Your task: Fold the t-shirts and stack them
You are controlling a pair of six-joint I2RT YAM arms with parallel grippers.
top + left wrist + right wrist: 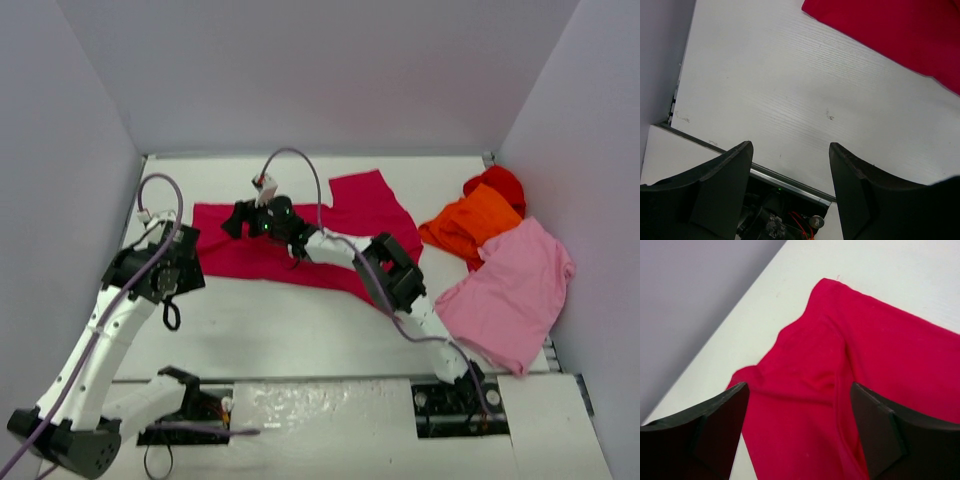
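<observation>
the crimson shirt (350, 208) lies left to right; your right jaws, apart, hang over its left end; left jaws apart, nearby.

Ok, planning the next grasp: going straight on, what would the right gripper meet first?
Most likely the crimson t-shirt, seen straight ahead of the open right gripper; depth is unclear.

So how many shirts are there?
4. A crimson shirt lies spread out in the middle. A bright red shirt is in the far right corner, an orange shirt is beside it, and a pink shirt is nearer. More could be hidden underneath.
</observation>
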